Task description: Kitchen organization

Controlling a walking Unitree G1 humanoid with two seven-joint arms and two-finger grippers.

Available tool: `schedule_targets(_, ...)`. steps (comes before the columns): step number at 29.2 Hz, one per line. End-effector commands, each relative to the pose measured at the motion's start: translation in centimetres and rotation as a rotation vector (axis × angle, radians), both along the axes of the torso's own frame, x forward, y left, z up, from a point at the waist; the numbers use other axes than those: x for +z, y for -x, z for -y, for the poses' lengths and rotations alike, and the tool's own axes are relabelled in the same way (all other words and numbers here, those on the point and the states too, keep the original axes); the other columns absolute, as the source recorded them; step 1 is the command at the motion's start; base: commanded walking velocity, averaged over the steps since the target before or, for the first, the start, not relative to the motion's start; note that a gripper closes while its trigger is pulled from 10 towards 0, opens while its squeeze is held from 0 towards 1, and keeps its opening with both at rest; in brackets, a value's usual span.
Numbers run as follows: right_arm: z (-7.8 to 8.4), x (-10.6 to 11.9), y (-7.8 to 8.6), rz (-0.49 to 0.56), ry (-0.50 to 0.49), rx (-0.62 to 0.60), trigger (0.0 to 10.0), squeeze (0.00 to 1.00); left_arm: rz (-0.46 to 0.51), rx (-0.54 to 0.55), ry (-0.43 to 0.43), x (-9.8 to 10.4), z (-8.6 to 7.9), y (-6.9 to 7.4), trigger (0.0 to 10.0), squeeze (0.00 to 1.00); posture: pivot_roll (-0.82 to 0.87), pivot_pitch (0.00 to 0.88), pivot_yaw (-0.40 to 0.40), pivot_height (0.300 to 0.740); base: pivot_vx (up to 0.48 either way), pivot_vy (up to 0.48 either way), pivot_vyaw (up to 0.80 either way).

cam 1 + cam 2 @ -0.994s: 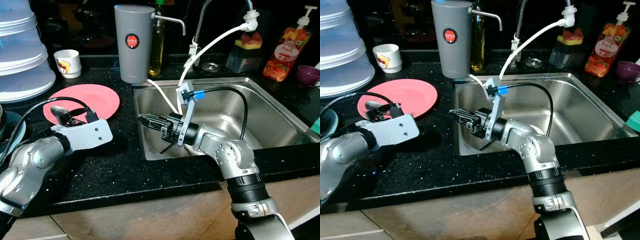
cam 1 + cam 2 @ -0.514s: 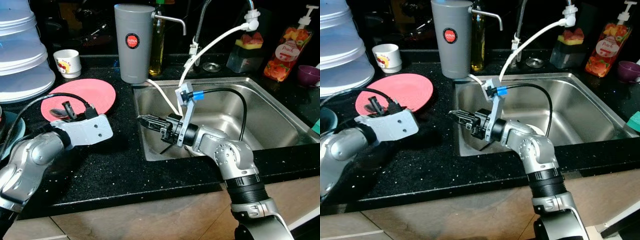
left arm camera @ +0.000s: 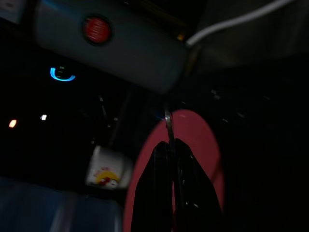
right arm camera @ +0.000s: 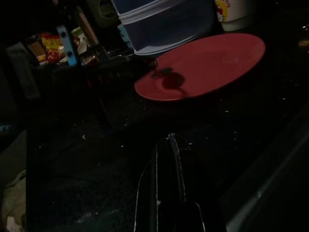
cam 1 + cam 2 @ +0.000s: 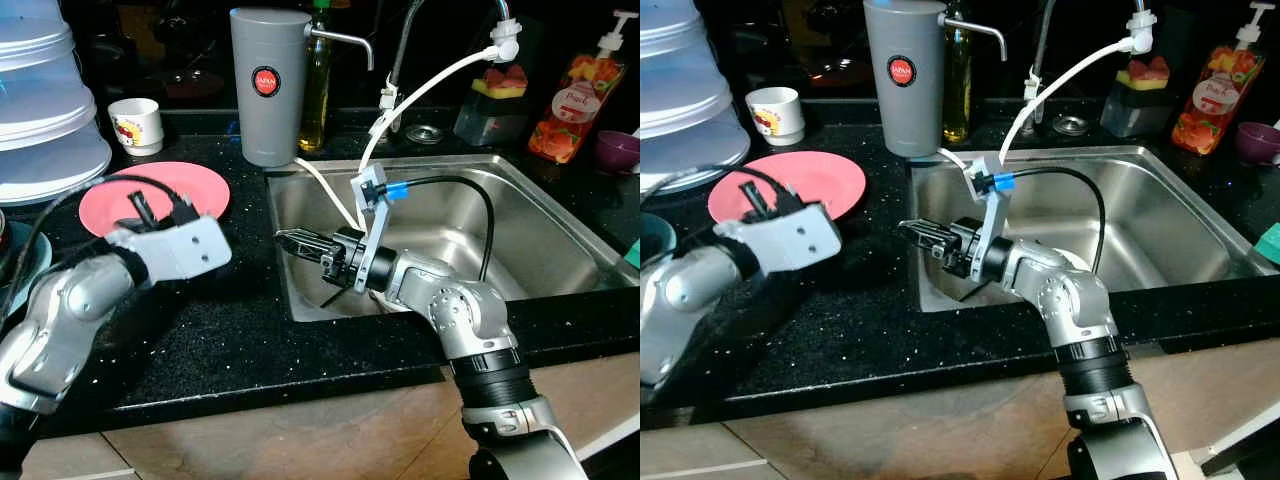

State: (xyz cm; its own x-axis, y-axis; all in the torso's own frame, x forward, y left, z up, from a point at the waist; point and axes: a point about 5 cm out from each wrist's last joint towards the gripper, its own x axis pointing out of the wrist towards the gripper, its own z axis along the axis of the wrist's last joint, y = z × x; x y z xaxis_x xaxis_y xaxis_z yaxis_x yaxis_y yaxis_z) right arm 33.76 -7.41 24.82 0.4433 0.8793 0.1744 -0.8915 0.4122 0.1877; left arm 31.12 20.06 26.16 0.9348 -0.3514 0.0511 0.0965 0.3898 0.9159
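A pink plate (image 5: 195, 185) lies on the black counter left of the sink. My left gripper (image 5: 138, 206) hangs just above the plate's near edge. In the left wrist view its fingers (image 3: 157, 169) are pressed together on a thin metal spoon handle (image 3: 168, 126) that sticks out past the tips over the plate (image 3: 198, 140). The right wrist view shows the spoon's shadow (image 4: 170, 80) on the plate. My right gripper (image 5: 297, 240) is shut and holds nothing, level over the left rim of the steel sink (image 5: 540, 240), pointing toward the plate.
A tall grey canister (image 5: 265, 85) and an oil bottle stand behind the sink's left corner. A small white cup (image 5: 135, 125) and stacked pale containers (image 5: 45, 110) sit at the back left. A white hose (image 5: 430, 85), a soap bottle (image 5: 575, 95) and a purple cup (image 5: 615, 150) are by the tap.
My left arm has risen and lifted the spoon off the pink plate, so its bowl no longer rests there. The right arm has stayed where it was.
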Motion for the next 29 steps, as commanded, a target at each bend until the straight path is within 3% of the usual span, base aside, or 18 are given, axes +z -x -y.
schedule_targets(1, 0.1, 0.5, 0.0, 0.005, -0.021, -0.003, 10.0, 0.00, 0.078, -0.013, 0.020, 1.5, 0.2, 0.2, 0.0, 0.00, 0.02, 0.077, -0.026, 0.740, 0.000, 0.000, 0.00)
schedule_targets(5, 0.2, 0.7, -0.1, 0.002, -0.044, -0.001, 10.0, 0.00, 0.186, -0.021, 0.050, 3.5, 0.5, 0.5, 0.0, 0.00, 0.02, 0.074, -0.031, 0.740, 0.000, 0.000, 0.00)
schedule_targets(6, 0.2, 0.8, -0.2, 0.002, -0.052, -0.001, 10.0, 0.00, 0.308, -0.025, 0.099, 5.6, 0.6, 0.9, 0.0, 0.00, 0.02, 0.072, -0.033, 0.740, 0.000, 0.000, 0.00)
schedule_targets(7, 0.2, 0.9, -0.2, 0.002, -0.054, -0.001, 10.0, 0.00, 0.352, -0.026, 0.120, 6.3, 0.6, 1.1, 0.0, 0.00, 0.02, 0.072, -0.033, 0.740, 0.000, 0.000, 0.00)
schedule_targets(11, 0.2, 0.9, -0.2, 0.003, -0.056, -0.003, 10.0, 0.00, 0.403, -0.029, 0.140, 7.1, 0.6, 1.3, 0.0, 0.00, 0.03, 0.068, -0.036, 0.740, 0.000, 0.000, 0.00)
schedule_targets(12, 0.2, 1.1, -0.5, 0.001, -0.078, -0.029, 10.0, 0.00, 0.475, -0.030, 0.305, 8.3, 0.2, 1.5, 0.0, 0.00, 0.02, 0.066, -0.043, 0.740, 0.000, 0.000, 0.00)
schedule_targets(17, 0.6, 1.4, -1.2, -0.023, -0.130, -0.110, 10.0, 0.00, 0.565, -0.056, 0.601, 9.7, -0.6, 1.9, 0.0, 0.00, 0.01, 0.065, -0.055, 0.740, 0.000, 0.000, 0.00)
schedule_targets(21, 0.9, 1.6, -1.5, -0.036, -0.150, -0.135, 10.0, 0.00, 0.595, -0.093, 0.703, 10.0, -0.4, 2.1, 0.0, 0.00, -0.01, 0.066, -0.061, 0.740, 0.000, 0.000, 0.00)
schedule_targets(24, 1.0, 1.8, -1.6, -0.047, -0.169, -0.151, 10.0, 0.00, 0.591, -0.107, 0.873, 10.2, -0.6, 1.8, 0.0, 0.00, -0.02, 0.065, -0.061, 0.740, 0.000, 0.000, 0.00)
schedule_targets(29, 0.9, 1.7, -1.6, -0.052, -0.177, -0.156, 10.0, 0.00, 0.568, -0.108, 0.949, 10.4, -1.1, 1.4, 0.0, 0.00, -0.02, 0.070, -0.052, 0.740, 0.000, 0.000, 0.00)
